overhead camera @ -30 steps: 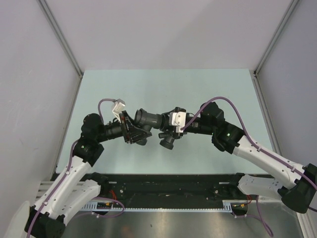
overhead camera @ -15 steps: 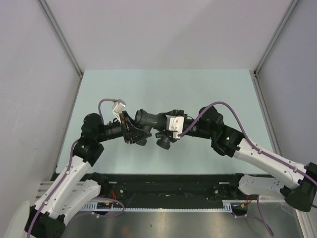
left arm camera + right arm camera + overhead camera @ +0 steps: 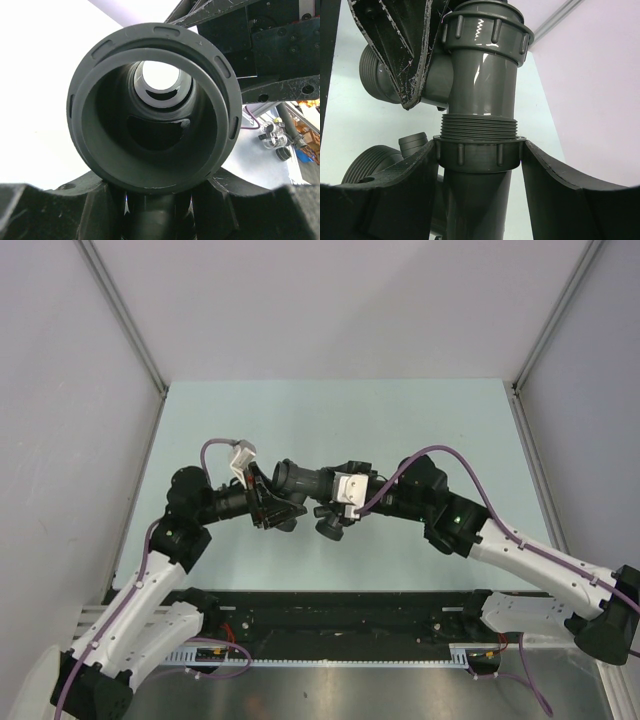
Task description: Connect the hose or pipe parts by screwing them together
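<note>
Around the tube: both claws meet here, and all of it is held up off the counter.
Tube: dark grey, short, with a side branch and a wide flared mouth. The left wrist view looks straight down its open bore.
Left claw: closed on the tube, one finger pressing each side of its side branch.
Branched fitting: dark grey, at the tube's right end. Its round threaded ports stick out below and beside the tube.
Ribbed ring: sits in line with the tube at the fitting end. A band of bare thread shows just above it, touching it.
Right claw: closed on the branched fitting, its two fingers clamping the ribbed ring from either side.
Joint: tube and fitting are lined up end to end and touching. How far the thread is turned in cannot be told.
Left finger: seen from the right wrist, just beside the tube's upper collar.
Purple cable: arcs over the right arm, to the right of the tube.
</note>
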Tool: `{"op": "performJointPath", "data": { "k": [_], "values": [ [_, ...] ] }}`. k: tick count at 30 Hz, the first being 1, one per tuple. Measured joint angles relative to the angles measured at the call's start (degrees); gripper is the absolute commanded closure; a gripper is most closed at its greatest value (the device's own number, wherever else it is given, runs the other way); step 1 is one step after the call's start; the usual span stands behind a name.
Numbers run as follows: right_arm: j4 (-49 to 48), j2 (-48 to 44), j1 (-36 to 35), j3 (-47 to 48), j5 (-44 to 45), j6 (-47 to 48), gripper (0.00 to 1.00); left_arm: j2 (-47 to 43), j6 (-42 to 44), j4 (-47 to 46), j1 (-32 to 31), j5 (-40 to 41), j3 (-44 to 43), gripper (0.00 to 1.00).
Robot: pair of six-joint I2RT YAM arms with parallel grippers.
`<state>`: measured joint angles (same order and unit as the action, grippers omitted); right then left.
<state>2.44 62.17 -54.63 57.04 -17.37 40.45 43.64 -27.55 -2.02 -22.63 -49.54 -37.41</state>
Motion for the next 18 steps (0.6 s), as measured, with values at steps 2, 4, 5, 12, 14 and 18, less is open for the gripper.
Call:
{"op": "performJointPath", "data": {
  "k": [2,4,5,12,14,18],
  "values": [
    [-0.1,0.1,0.0,0.0,0.0,-0.4,1.0,0.1,0.2,0.0,0.0,-0.2,0.0,1.0],
    [-0.2,0.1,0.2,0.0,-0.4,-1.2,1.0,0.0,0.2,-0.1,0.0,-0.3,0.0,1.0],
    [-0.4,0.1,0.5,0.0,-0.9,-1.7,1.0,0.0,0.2,-0.2,0.0,-0.4,0.0,1.0],
    [-1.5,0.2,3.0,0.0,-6.4,-6.0,1.0,-0.3,2.2,-1.2,0.0,-1.3,0.3,0.99],
    [-1.7,0.2,3.4,0.0,-7.6,-6.8,1.0,-0.7,3.3,-1.6,0.0,-1.6,0.7,1.0],
    [-1.8,0.3,4.4,0.0,-10.8,-8.9,1.0,-1.6,5.3,-2.3,-0.2,-2.0,1.6,0.99]
  ]
}}
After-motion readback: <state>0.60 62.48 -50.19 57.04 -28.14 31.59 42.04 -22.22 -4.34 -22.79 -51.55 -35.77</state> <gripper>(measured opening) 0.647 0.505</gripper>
